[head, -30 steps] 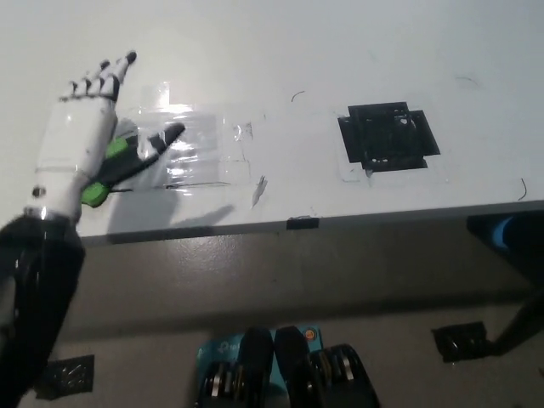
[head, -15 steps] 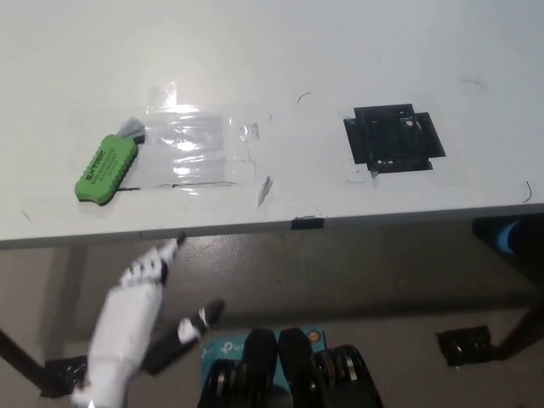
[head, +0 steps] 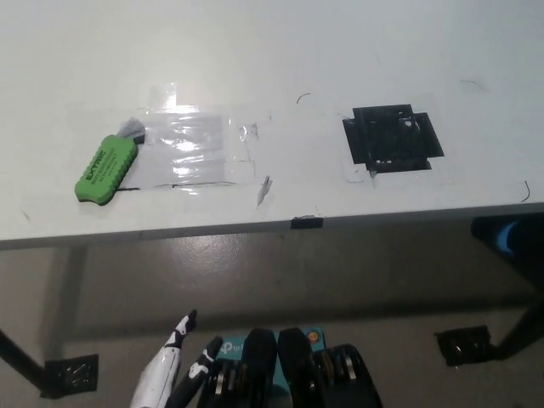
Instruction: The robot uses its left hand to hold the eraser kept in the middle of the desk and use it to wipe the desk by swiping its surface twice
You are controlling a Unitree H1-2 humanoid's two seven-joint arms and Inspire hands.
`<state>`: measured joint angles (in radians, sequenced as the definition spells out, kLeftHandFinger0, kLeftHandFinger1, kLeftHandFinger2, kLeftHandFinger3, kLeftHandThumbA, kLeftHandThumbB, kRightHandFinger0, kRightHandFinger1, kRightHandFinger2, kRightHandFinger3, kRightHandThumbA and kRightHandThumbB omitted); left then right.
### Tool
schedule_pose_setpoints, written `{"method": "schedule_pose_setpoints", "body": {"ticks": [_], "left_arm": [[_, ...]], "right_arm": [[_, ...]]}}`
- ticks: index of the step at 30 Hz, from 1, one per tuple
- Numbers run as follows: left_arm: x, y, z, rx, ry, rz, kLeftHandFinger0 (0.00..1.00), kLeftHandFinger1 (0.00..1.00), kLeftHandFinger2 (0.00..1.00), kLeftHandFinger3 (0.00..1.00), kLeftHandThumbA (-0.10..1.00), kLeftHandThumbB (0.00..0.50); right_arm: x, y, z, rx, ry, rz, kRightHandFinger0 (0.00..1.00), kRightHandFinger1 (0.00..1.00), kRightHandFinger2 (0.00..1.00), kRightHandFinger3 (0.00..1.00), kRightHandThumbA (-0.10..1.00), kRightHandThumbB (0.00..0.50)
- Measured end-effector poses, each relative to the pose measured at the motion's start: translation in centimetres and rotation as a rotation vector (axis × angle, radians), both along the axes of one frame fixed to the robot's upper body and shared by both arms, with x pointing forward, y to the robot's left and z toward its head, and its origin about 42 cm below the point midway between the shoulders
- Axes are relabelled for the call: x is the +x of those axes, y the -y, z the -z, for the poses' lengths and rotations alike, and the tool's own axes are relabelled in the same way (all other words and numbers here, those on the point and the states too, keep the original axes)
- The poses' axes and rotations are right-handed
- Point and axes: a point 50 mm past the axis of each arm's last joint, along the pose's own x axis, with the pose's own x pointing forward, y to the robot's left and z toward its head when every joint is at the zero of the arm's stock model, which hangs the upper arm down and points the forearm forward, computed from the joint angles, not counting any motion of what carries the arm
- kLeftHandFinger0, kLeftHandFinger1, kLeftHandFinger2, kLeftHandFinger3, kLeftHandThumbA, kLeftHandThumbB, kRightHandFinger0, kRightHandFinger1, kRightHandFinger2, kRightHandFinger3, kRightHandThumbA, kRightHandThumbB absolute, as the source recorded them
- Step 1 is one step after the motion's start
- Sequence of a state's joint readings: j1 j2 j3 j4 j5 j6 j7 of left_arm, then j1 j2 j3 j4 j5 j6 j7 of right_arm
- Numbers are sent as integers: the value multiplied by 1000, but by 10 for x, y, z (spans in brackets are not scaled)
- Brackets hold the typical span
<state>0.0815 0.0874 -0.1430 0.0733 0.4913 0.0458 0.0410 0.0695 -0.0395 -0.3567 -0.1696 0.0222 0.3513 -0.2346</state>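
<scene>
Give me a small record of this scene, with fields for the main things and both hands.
eraser: green eraser, lying flat on the desk, held by nothing
desk: white desk, eraser on its left part
tape: clear tape just right of the eraser; black tape square further right
left hand: left hand low at the bottom edge, below the desk edge, fingers apart, holding nothing
right hand: not in view

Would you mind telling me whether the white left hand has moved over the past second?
Yes: the left hand has dropped from the desk to below its front edge.
</scene>
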Motion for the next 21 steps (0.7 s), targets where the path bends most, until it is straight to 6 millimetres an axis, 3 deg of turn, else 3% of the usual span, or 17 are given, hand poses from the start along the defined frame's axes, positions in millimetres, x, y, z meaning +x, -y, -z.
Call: {"method": "schedule_pose_setpoints", "body": {"ticks": [2, 4, 5, 6, 10, 11, 13, 16, 21], "left_arm": [[4, -6, 2, -51, -18, -46, 1000, 1000, 1000, 1000, 1000, 337], [9, -9, 4, -108, -34, -97, 1000, 1000, 1000, 1000, 1000, 337], [12, -10, 5, -142, -42, -124, 1000, 1000, 1000, 1000, 1000, 333], [14, -11, 5, -172, -47, -141, 1000, 1000, 1000, 1000, 1000, 365], [20, -10, 4, -282, -70, -194, 1000, 1000, 1000, 1000, 1000, 361], [21, -10, 4, -306, -77, -200, 1000, 1000, 1000, 1000, 1000, 331], [21, -9, 5, -340, -94, -213, 1000, 1000, 1000, 1000, 1000, 344], [21, -8, 7, -377, -119, -232, 1000, 1000, 1000, 1000, 1000, 305], [21, -7, 8, -412, -147, -252, 1000, 1000, 1000, 1000, 1000, 307]], "right_arm": [[-2, 0, 1, 1, -4, 0, 1000, 1000, 1000, 1000, 1000, 58], [-3, 1, 2, 1, -7, 1, 1000, 1000, 1000, 1000, 1000, 119], [-3, 0, 2, 2, -7, 1, 1000, 1000, 1000, 1000, 1000, 121], [-3, 1, 2, 3, -7, 1, 1000, 1000, 1000, 1000, 1000, 125], [-2, 1, 1, 3, -7, -1, 1000, 1000, 1000, 1000, 1000, 100], [-2, 1, 1, 3, -6, -2, 1000, 1000, 1000, 1000, 1000, 87], [-3, 2, 1, 2, -6, -5, 1000, 1000, 1000, 1000, 1000, 64], [-5, 4, 1, 11, -5, -4, 1000, 1000, 1000, 1000, 1000, 68], [-5, 5, 1, 22, -1, 2, 1000, 1000, 1000, 1000, 1000, 52]]}}
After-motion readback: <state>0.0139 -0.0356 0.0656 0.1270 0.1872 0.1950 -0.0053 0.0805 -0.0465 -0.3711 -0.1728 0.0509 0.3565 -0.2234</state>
